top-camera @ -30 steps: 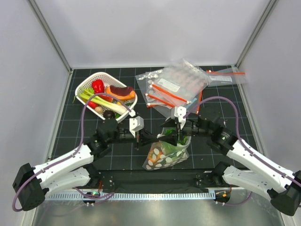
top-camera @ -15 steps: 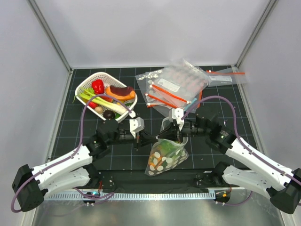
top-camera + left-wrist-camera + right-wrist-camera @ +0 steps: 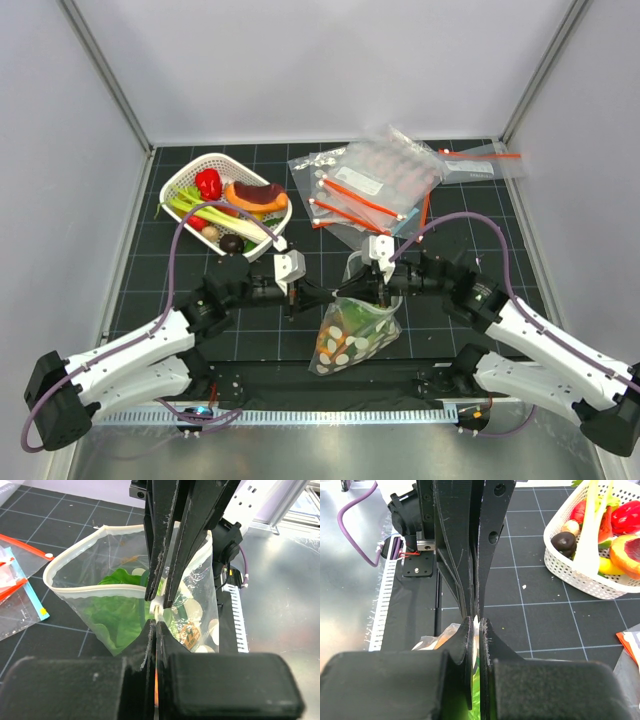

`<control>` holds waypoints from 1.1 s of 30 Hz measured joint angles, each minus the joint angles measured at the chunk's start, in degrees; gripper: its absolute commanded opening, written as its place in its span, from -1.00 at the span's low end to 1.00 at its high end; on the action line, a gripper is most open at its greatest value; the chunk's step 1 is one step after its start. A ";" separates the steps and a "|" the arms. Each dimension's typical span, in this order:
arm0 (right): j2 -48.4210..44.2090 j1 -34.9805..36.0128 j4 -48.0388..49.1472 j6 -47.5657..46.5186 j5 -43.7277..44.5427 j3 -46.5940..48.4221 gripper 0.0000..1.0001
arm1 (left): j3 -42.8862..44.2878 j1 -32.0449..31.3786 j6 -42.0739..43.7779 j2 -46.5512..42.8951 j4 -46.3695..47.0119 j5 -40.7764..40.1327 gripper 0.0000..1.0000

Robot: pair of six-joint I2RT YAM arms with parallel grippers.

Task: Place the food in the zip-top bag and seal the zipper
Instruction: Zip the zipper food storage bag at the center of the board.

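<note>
Sealing step: food's in, both hands pinch the zipper, mouth only part-closed.

Left hand (image 3: 156, 624) is clamped shut on the zipper (image 3: 95, 591) of the zip-top bag (image 3: 355, 335), which hangs just below its fingertips. The lettuce (image 3: 112, 607) and the orange-red piece (image 3: 328, 341) sit inside, under the hand. Right hand (image 3: 476, 621) is closed on the same strip, tip to tip with the left. In the left wrist view the strip beside the pinch bows out in an open loop, so that stretch isn't pressed together. My read: loading done, sealing partway. Next move wants one hand anchoring while the other slides along the strip, pinch kept firm, out to the bag's corner. Risk: the strip slips out and the bag drops.
</note>
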 measured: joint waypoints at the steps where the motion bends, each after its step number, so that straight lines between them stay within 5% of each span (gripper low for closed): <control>1: -0.17 0.09 0.00 0.00 0.35 -0.09 -0.98 | 0.00 0.00 0.00 0.00 0.00 -0.13 -0.82; 12: -2.08 0.81 0.15 0.04 2.25 -1.29 -0.98 | 0.00 -1.62 0.55 0.13 0.04 -1.62 -0.11; 18: -3.28 0.87 0.46 0.07 2.95 -1.64 -0.98 | 0.04 -3.63 1.20 2.32 0.04 -2.67 -0.04; 22: -4.04 0.96 0.72 0.09 2.95 -1.99 -0.98 | 0.37 -4.44 1.64 4.85 0.00 -3.65 -0.25; 25: -4.04 0.96 0.74 0.11 2.97 -1.99 -0.98 | 0.81 -4.50 1.16 6.29 0.13 -4.17 -0.99; 28: -4.04 1.01 0.83 0.17 2.97 -1.99 -0.92 | 1.46 -4.50 1.49 6.75 -0.04 -4.63 -1.00; 33: -4.81 1.05 2.32 0.92 3.23 -2.56 -0.19 | 2.32 -4.50 1.79 6.08 -1.29 -5.27 -1.00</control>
